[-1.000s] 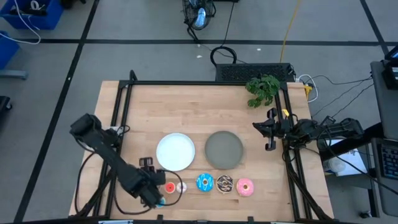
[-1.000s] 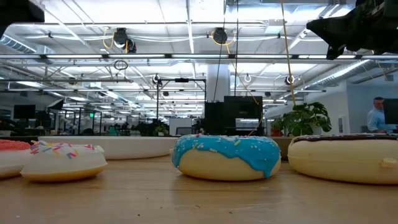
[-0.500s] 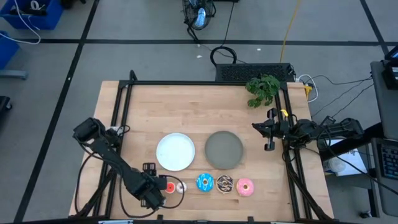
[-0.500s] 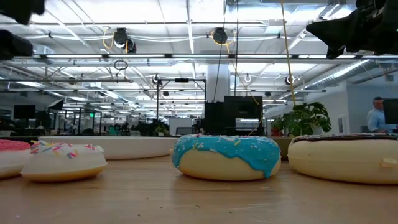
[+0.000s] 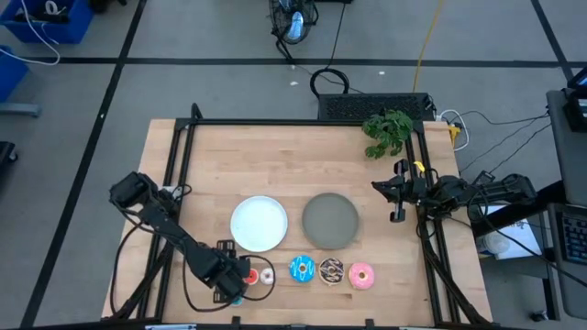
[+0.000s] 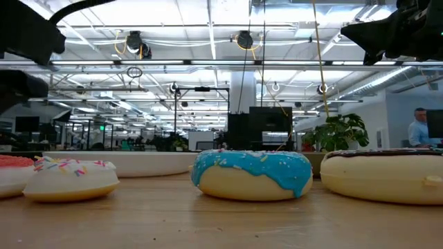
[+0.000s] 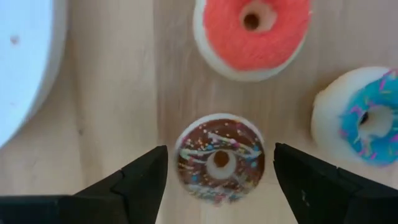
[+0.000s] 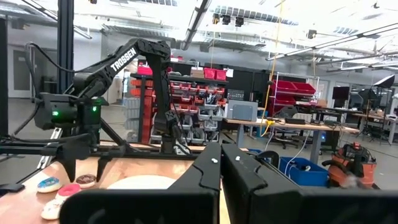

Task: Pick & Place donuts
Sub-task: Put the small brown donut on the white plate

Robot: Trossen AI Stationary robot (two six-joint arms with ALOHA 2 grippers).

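My left gripper (image 7: 221,152) (image 5: 235,274) is open near the table's near edge, above a tiny brown sprinkled donut (image 7: 219,159) that lies flat on the wood. One finger stands on either side of it, with a gap each way. Beside it lie a tiny red donut (image 7: 252,34) (image 5: 250,275), a tiny light blue one (image 7: 367,118) and a whitish-pink one (image 5: 267,275). To the right, in a row, sit the blue (image 5: 302,269), brown (image 5: 331,270) and pink (image 5: 361,275) donuts. My right gripper (image 5: 396,197) (image 8: 221,168) waits shut at the table's right edge.
A white plate (image 5: 259,223) and a grey plate (image 5: 330,220) lie mid-table, just beyond the donut row. A green plant (image 5: 387,130) stands at the far right corner. Black frame rails (image 5: 183,156) run along the left, far and right edges. Bare wood lies toward the far side.
My left gripper has crept a little toward the table's right and come down, closing in on the tiny donuts. Its arm now shows at the upper left of the low view. The donuts have stayed in place.
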